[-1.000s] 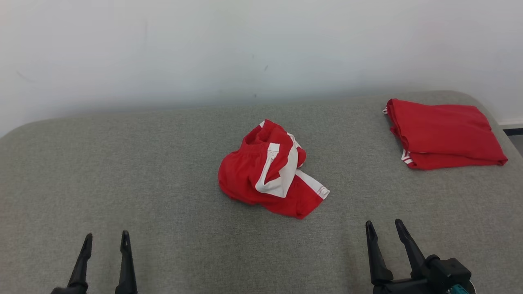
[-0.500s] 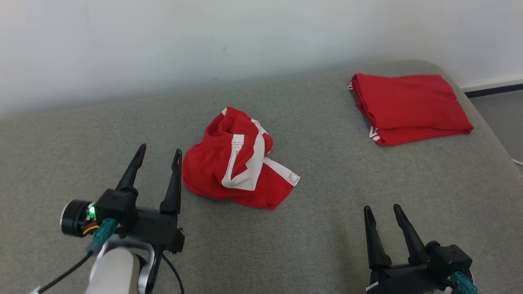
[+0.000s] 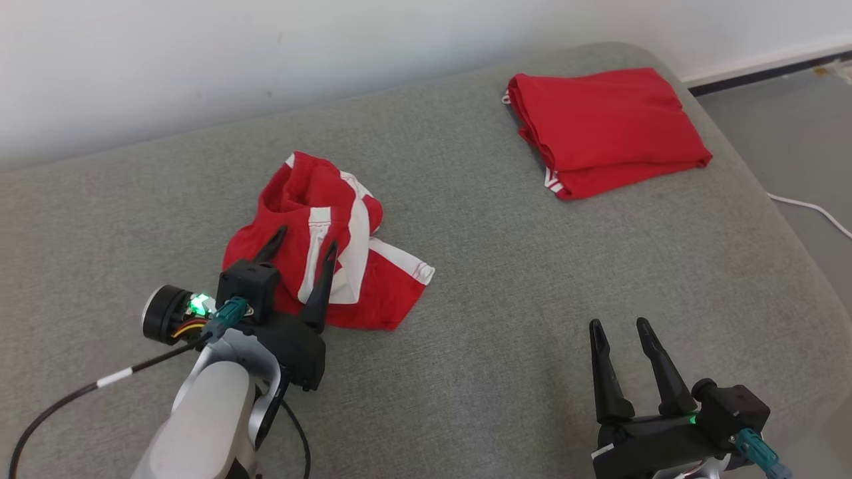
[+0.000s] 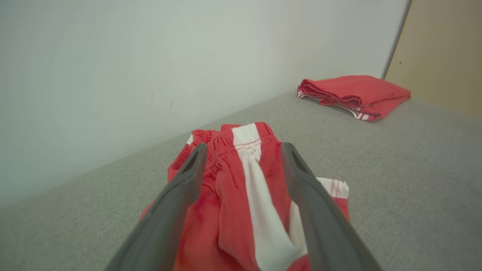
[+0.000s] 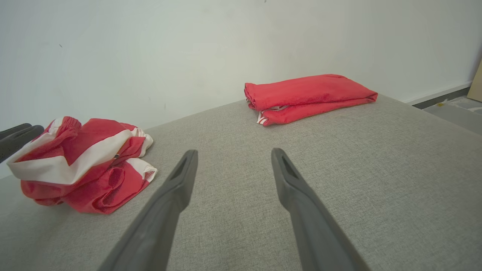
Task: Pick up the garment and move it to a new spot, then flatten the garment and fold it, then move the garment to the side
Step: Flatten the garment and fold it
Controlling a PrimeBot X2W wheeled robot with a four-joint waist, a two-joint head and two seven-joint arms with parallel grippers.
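Lying crumpled left of centre on the grey padded surface: the garment, red with broad white bands, an elastic waistband bunched at its far end. A white-trimmed hem sticks out toward the right.

Left fingers are spread apart and released, reaching over the garment's near-left part. In the left wrist view the red-and-white cloth sits in the gap between the two fingers, its waistband just past the tips. Nothing is pinched. Whether the fingers touch the cloth, cannot tell. The pale left forearm comes up from the near edge, with a green light on the wrist.

Right fingers are also spread and released, low at the near right over bare grey fabric, well apart from the garment. In the right wrist view they point at open surface, with the garment off to the left.

A folded red garment lies flat at the far right corner, white stripes showing at one edge. A pale wall stands behind. Grey floor is off the right end, with a white cable on it.
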